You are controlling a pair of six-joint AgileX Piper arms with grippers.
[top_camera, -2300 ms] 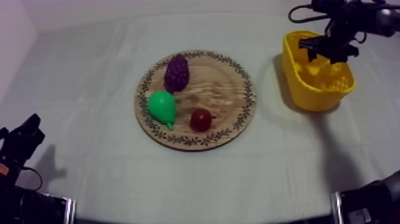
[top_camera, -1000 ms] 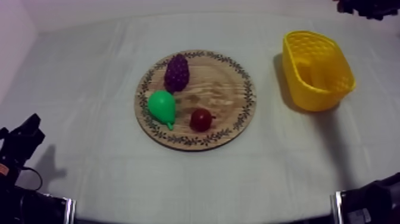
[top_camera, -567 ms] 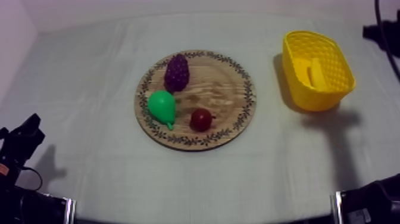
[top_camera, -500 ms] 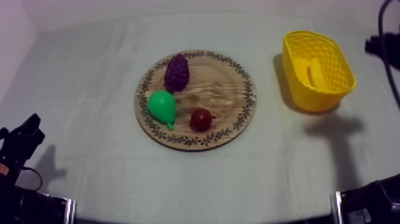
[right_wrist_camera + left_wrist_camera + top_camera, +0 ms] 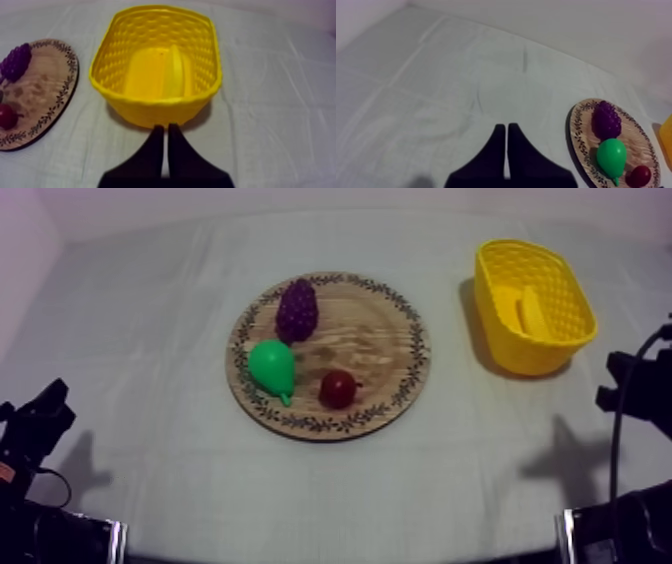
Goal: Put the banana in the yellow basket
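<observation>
Now that my right gripper (image 5: 165, 127), fingers together and empty, has retreated toward four o'clock, the banana (image 5: 175, 70) lies in the yellow basket (image 5: 155, 112). Done, I judge; my left gripper (image 5: 506, 126) is likewise closed on nothing.

Banana (image 5: 175, 70): lower part hidden behind near wall of yellow basket (image 5: 155, 112); full length not determinable.
Wooden board (image 5: 579, 135): near side cut off by edge in left wrist view; side away from basket cut off in right wrist view.
Small red fruit (image 5: 638, 176): partly cut off by edge in both wrist views.
Yellow basket in left wrist view: sliver at edge, rest cut off.
Right arm (image 5: 640, 388): cut off by right edge in top view.
</observation>
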